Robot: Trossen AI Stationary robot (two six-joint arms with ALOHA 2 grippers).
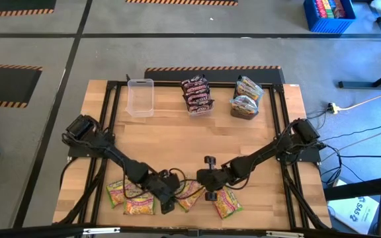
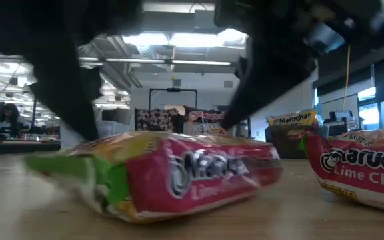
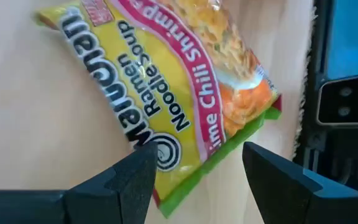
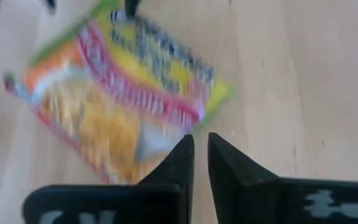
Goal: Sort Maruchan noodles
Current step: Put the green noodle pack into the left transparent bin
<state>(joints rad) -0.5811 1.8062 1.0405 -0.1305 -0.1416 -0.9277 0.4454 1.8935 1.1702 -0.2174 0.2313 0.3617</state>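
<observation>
- While both arms reach toward the near edge of the counter, the left tool hangs low there with its fingers spread, a yellow-green Lime Chili Shrimp packet lying flat on the wood just ahead of them, not gripped.
- Along that near edge lie the loose yellow-green packets, a small scatter running from the left side to just right of the middle.
- At the far edge, left of the middle, stands a clear tub.
- Next to it, at the middle of the far edge, a second tub holds the dark maroon packets.
- Farther right along that edge, a dark tub holds the yellow-orange packets.
- Near the middle of the near edge, the right tool hovers with its fingers almost pressed together, only a thin slit between them, pinching nothing; another yellow-green packet lies just beyond its tips.
</observation>
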